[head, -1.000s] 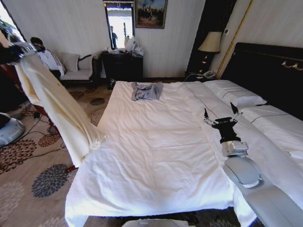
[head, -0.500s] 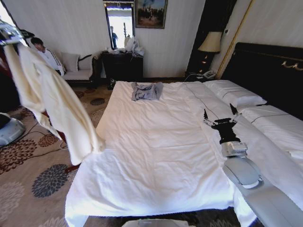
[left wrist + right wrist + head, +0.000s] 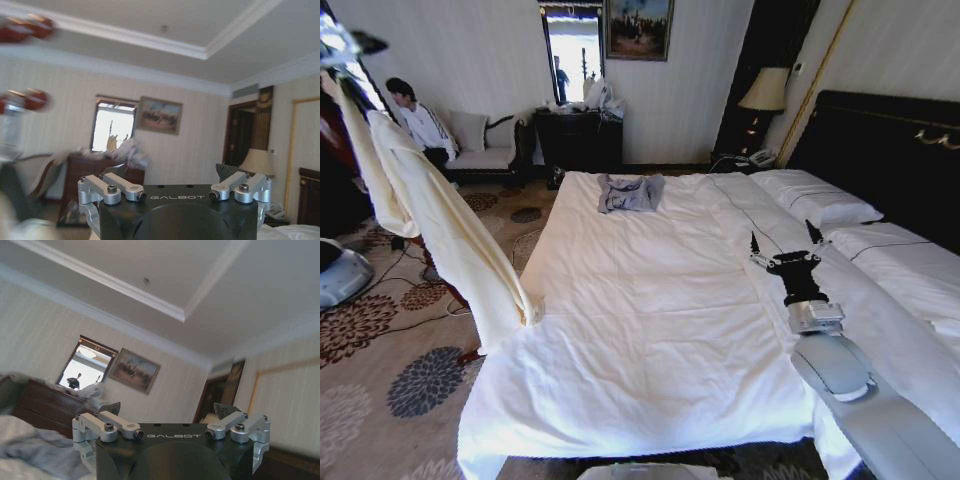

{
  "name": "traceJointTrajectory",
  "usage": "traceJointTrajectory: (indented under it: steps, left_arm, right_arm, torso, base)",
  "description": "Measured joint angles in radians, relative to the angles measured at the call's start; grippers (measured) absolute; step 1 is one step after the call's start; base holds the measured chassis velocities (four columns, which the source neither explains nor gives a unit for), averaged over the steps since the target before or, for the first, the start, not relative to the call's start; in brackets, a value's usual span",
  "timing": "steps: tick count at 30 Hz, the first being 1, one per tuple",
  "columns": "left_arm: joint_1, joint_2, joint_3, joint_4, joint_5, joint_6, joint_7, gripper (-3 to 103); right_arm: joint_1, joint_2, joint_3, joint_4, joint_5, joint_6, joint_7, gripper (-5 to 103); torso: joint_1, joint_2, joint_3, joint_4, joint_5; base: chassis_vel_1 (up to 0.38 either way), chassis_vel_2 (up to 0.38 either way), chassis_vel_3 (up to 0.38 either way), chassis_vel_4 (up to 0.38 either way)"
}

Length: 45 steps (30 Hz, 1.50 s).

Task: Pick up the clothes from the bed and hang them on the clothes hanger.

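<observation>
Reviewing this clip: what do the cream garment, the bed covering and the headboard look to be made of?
The clothes: soft, thin woven fabric, matte, judging by the long limp folds as it hangs beside the bed. The bed covering looks like plain white cotton-type sheeting, matte and lightly creased. The headboard: dark and smooth with a slight sheen, possibly lacquered wood or leatherette; the pictures leave that open.

A wide bed [image 3: 650,330] in white sheets — small grey-blue garment [image 3: 629,192] near its far side, white pillows [image 3: 815,198] at the black headboard [image 3: 880,150].
</observation>
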Motion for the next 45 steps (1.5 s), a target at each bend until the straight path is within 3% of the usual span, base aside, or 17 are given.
traceJointTrajectory:
  steps: [3,5,7,9,11,12,14,15,16,19,22,23,25,27,33,36,45]
  left_arm:
    - [0.087,-0.099,0.022,-0.099,0.144,-0.071,-0.051,100]
    - [0.114,-0.119,0.022,-0.122,0.172,-0.087,-0.063,100]
    - [0.245,-0.163,0.016,-0.183,0.299,-0.13,-0.083,100]
    - [0.286,-0.17,0.009,-0.193,0.336,-0.14,-0.085,100]
    - [0.464,-0.231,-0.004,-0.213,0.478,-0.176,-0.093,100]
    - [0.464,-0.231,-0.004,-0.213,0.478,-0.176,-0.093,100]
    - [0.548,-0.282,0.003,-0.205,0.565,-0.193,-0.082,100]
    - [0.652,-0.32,-0.005,-0.197,0.676,-0.211,-0.049,100]
    - [0.783,-0.348,-0.046,-0.195,0.784,-0.244,-0.021,100]
    - [0.938,-0.392,-0.104,-0.2,0.887,-0.291,-0.002,100]
    - [1.254,-0.508,-0.191,-0.244,1.076,-0.354,0.032,100]
    - [1.254,-0.508,-0.191,-0.244,1.076,-0.354,0.032,100]
    - [1.414,-0.579,-0.234,-0.246,1.241,-0.404,0.073,100]
    - [1.499,-0.627,-0.272,-0.239,1.335,-0.446,0.096,100]
    - [1.621,-0.741,-0.355,-0.227,1.457,-0.531,0.125,100]
    - [1.703,-0.844,-0.39,-0.221,1.554,-0.593,0.152,100]
    - [1.825,-0.982,-0.399,-0.206,1.705,-0.683,0.214,100]
  right_arm:
    - [-0.038,0.009,0.023,0.04,0.152,-0.003,-0.012,100]
    - [-0.05,0.01,0.031,0.049,0.175,-0.004,-0.016,100]
    - [-0.086,0.018,0.05,0.07,0.221,-0.004,-0.03,100]
    - [-0.096,0.021,0.053,0.073,0.227,-0.005,-0.035,100]
    - [-0.166,0.038,0.102,0.096,0.239,-0.005,-0.059,100]
    - [-0.166,0.038,0.102,0.096,0.239,-0.005,-0.059,100]
    - [-0.236,0.054,0.153,0.116,0.242,-0.006,-0.077,100]
    - [-0.302,0.071,0.19,0.129,0.243,-0.006,-0.092,100]
    - [-0.335,0.079,0.204,0.131,0.243,-0.005,-0.104,100]
    - [-0.353,0.085,0.208,0.131,0.242,-0.003,-0.116,100]
    - [-0.376,0.095,0.205,0.128,0.23,0.001,-0.13,100]
    - [-0.376,0.095,0.205,0.128,0.23,0.001,-0.13,100]
    - [-0.396,0.102,0.199,0.121,0.202,0.018,-0.147,100]
    - [-0.408,0.109,0.19,0.115,0.178,0.032,-0.162,100]
    - [-0.412,0.13,0.155,0.103,0.095,0.064,-0.19,100]
    - [-0.429,0.138,0.153,0.095,0.022,0.097,-0.214,100]
    - [-0.44,0.161,0.104,0.096,-0.003,0.106,-0.225,100]
  torso:
    - [0.0,0.0,0.0,-0.0004,-0.0007]
    - [0.0,0.0,0.0,-0.0001,-0.0006]
    - [0.0,0.0,0.0,0.0,-0.0004]
    - [0.0,0.0,0.0,0.0,-0.0003]
    - [0.0,0.0,0.0,0.0014,-0.0002]
    - [0.0,0.0,0.0,0.0014,-0.0002]
    - [0.0,0.0,0.0,0.0006,-0.0015]
    - [0.0,0.0,0.0,-0.0017,-0.0016]
    - [0.0,0.0,0.0,-0.0016,-0.0006]
    - [0.0,0.0,0.0,-0.0001,0.0]
    - [0.0,0.0,0.0,0.0013,-0.0013]
    - [0.0,0.0,0.0,0.0013,-0.0013]
    - [0.0,0.0,0.0,0.0007,-0.0008]
    - [0.0,0.0,0.0,0.0003,-0.0002]
    - [0.0,0.0,0.0,0.0003,-0.0004]
    - [0.0,0.0,0.0,0.0002,-0.0005]
    - [0.0,0.0,0.0,0.0003,-0.0005]
  base:
    - [0.0,0.0,0.0,0.0]
    - [0.0,0.0,0.0,0.0]
    - [0.0,0.0,0.0,0.0]
    - [0.0,0.0,0.0,0.0]
    - [0.0,0.0,0.0,0.0]
    - [0.0,0.0,0.0,0.0]
    - [0.0,0.0,0.0,0.0]
    - [0.0,0.0,0.0,0.0]
    - [0.0,0.0,0.0,0.0]
    - [0.0,0.0,0.0,0.0]
    - [0.0,0.0,0.0,0.0]
    - [0.0,0.0,0.0,0.0]
    - [0.0,0.0,0.0,0.0]
    - [0.0,0.0,0.0,0.0]
    - [0.0,0.0,0.0,0.0]
    - [0.0,0.0,0.0,0.0]
    - [0.0,0.0,0.0,0.0]
